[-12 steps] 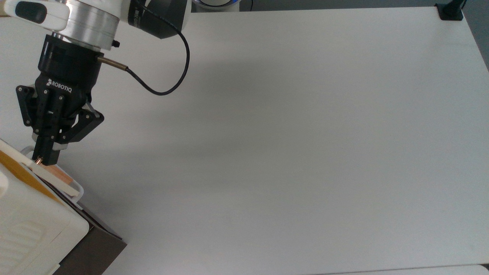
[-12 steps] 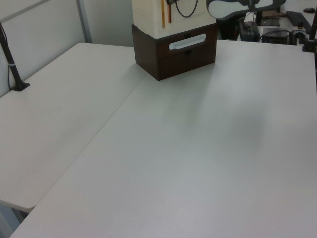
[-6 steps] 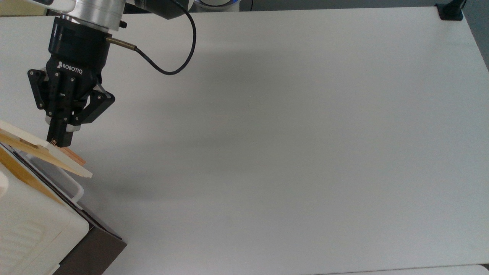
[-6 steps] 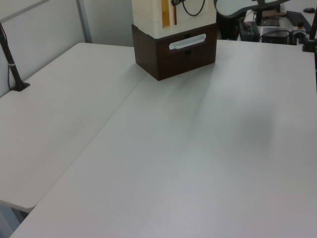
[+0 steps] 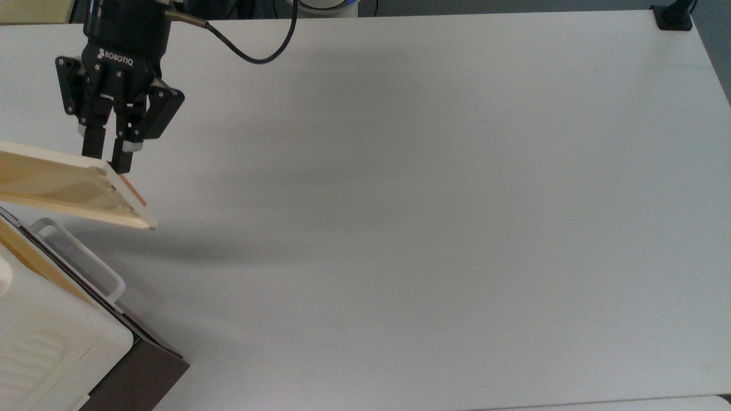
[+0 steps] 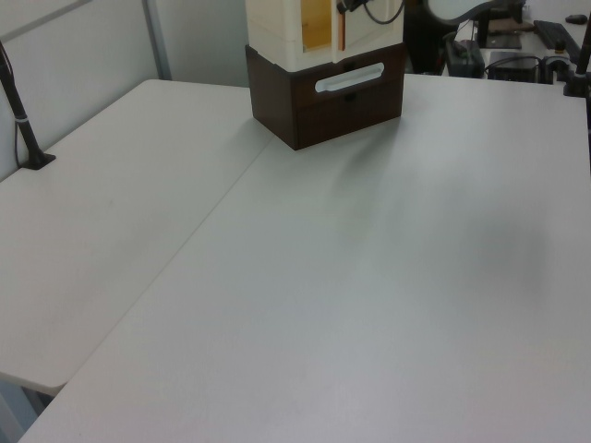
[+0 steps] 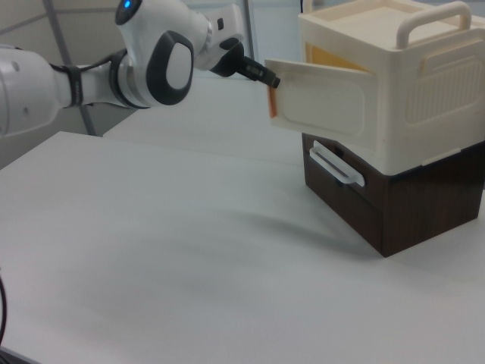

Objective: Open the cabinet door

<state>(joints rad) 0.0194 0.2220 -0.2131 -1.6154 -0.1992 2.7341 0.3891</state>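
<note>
At nine o'clock on the white bench [image 5: 434, 228], the flat cream-yellow-lined cabinet door [image 5: 63, 191] stands swung open from the boxy white plastic cabinet [image 7: 409, 83]; the black fingers [image 5: 121, 157] sit slightly parted at its copper bar handle [image 5: 132, 191].

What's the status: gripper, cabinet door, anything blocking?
Black two-finger gripper at the door's free edge, fingers slightly parted. White cabinet door with cream-yellow inside swung well open from the boxy white cabinet. White table bare ahead.
</note>
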